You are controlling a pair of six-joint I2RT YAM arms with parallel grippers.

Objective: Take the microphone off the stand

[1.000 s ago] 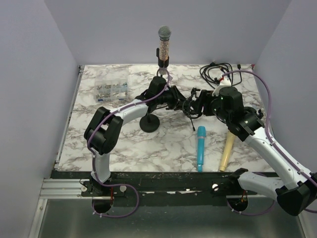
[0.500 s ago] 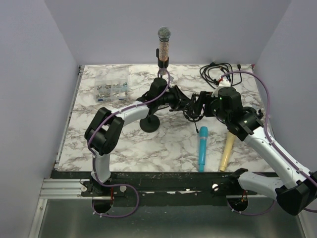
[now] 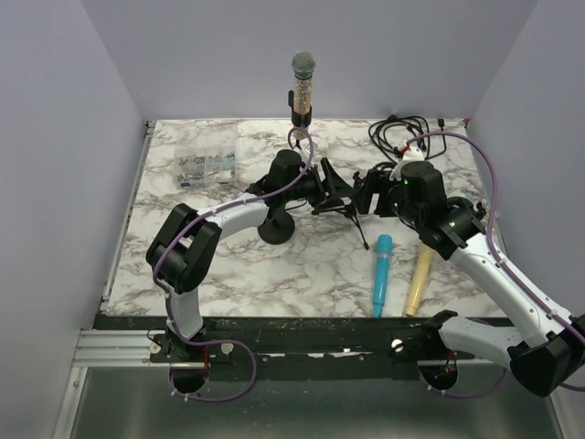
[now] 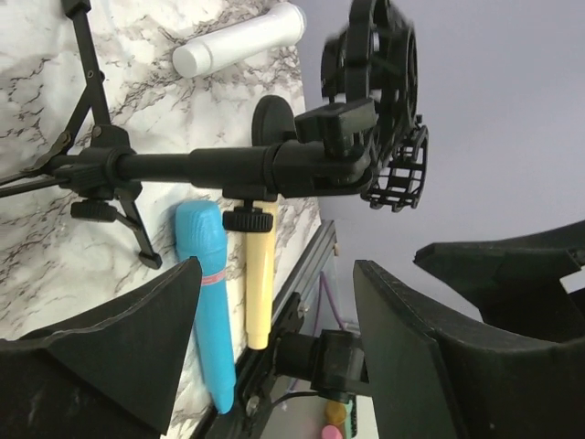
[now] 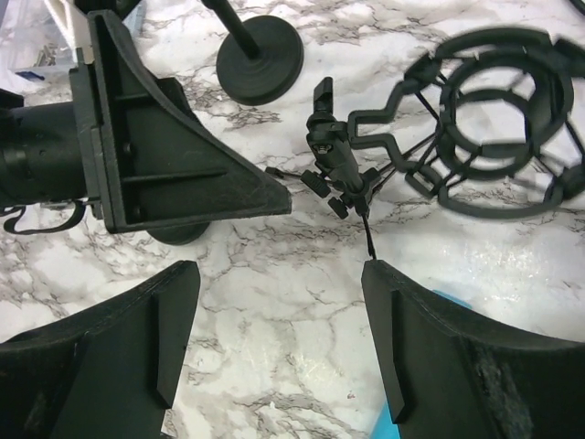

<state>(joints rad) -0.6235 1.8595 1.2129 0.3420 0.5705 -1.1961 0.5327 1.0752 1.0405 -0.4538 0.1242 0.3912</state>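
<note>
Black stands (image 3: 276, 230) (image 3: 342, 205): two; blue microphone (image 3: 381, 274): one.

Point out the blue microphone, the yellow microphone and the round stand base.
blue microphone (image 3: 380, 275): top view, middle of its body.
yellow microphone (image 3: 420, 279): top view, middle of its body.
round stand base (image 5: 268, 73): right wrist view, top of the disc.

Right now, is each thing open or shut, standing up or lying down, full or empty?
Left claw: open, holding nothing.
Right claw: open, holding nothing.
Blue mic: lying flat on the table.
Yellow mic: lying flat beside the blue one.
Sparkly mic: upright in its stand at the back.
Mount: empty, no mic in its ring.
Cable: loosely coiled, back right.
</note>
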